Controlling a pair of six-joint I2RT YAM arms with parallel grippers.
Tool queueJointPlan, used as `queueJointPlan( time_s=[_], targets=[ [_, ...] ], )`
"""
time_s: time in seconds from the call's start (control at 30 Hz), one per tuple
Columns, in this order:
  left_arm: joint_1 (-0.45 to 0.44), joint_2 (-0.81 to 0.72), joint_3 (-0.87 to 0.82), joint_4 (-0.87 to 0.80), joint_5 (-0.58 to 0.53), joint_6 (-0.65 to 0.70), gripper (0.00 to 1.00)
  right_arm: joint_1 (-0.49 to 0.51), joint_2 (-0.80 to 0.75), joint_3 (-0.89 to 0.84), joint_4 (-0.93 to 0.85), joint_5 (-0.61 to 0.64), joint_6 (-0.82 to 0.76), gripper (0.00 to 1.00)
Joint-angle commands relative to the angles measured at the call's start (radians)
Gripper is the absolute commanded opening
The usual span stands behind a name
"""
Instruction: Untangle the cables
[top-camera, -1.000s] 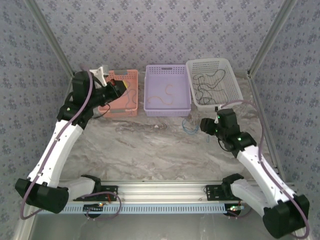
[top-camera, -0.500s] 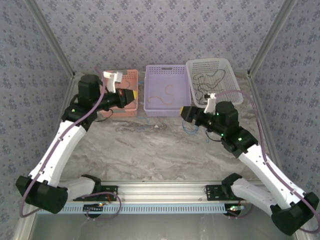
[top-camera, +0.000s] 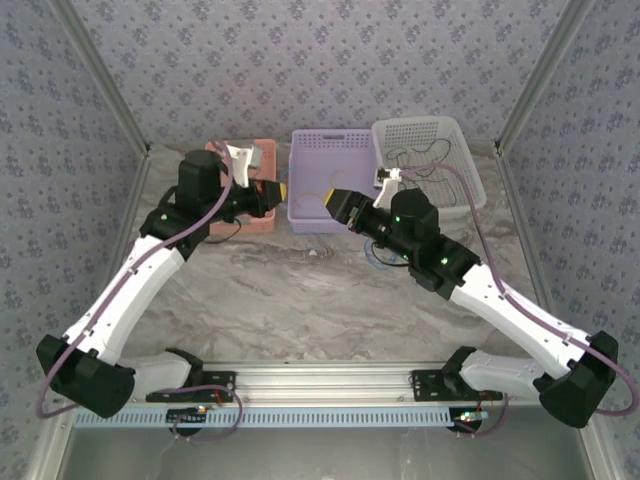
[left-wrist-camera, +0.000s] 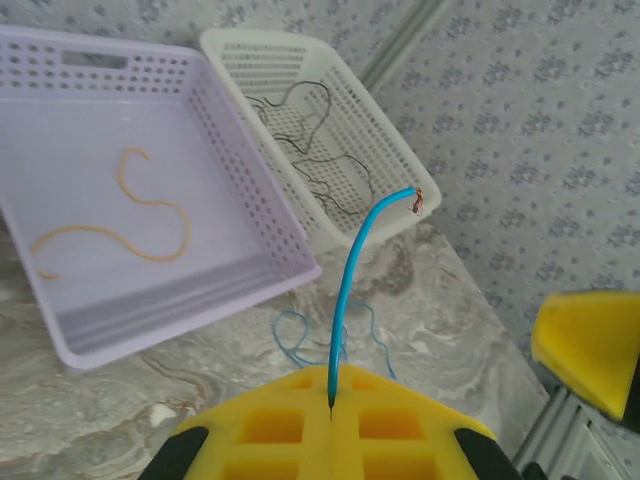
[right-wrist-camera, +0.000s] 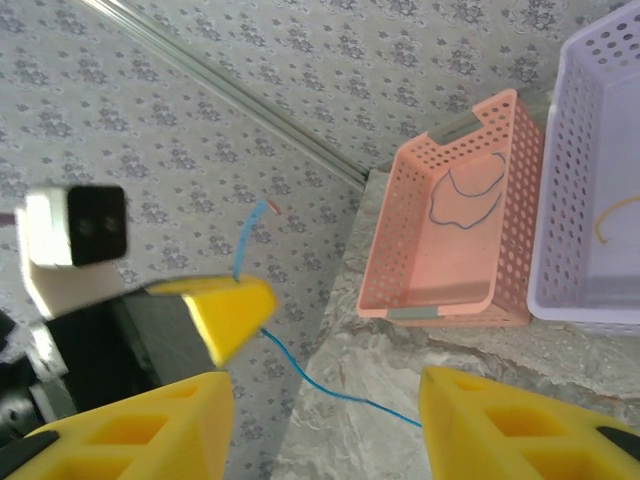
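Overhead camera looks down; wrist views share purple basket (left-wrist-camera: 262, 203).

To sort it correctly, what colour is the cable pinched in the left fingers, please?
The cable is blue; left wrist view shows it best.

blue cable (left-wrist-camera: 343, 290) upright, tan cable (left-wrist-camera: 186, 225) S-curved, black cables (left-wrist-camera: 325, 100) tangled

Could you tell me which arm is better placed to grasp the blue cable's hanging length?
Right, probably: the right gripper is open and faces the left gripper, which is shut on the blue cable, its rest trailing below.
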Motion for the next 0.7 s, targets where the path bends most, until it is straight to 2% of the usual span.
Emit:
queueJointPlan(
  time_s=[0.0, 0.17, 0.3, 0.5, 0.67],
  targets=[
    [0.048, 0.006, 0.092, -0.072, -0.059, 0.045, 0.00, 0.020, -0.056, -0.042, 0.001, 0.069, -0.074, 0.54],
    [0.144, 0.053, 0.196, -0.184, -0.125, 0.075, 0.00, 0.047, -0.144, -0.095, -0.024, 0.062, -0.251, 0.58],
    [0.243, 0.112, 0.233, -0.189, -0.146, 0.073, 0.00, 0.057, -0.221, -0.122, -0.049, 0.045, -0.357, 0.59],
    [0.321, 0.222, 0.295, -0.168, -0.178, 0.082, 0.00, 0.058, -0.270, -0.120, -0.115, 0.054, -0.394, 0.59],
    [0.353, 0.301, 0.337, -0.149, -0.180, 0.096, 0.00, 0.066, -0.279, -0.138, -0.120, 0.040, -0.392, 0.59]
  ],
)
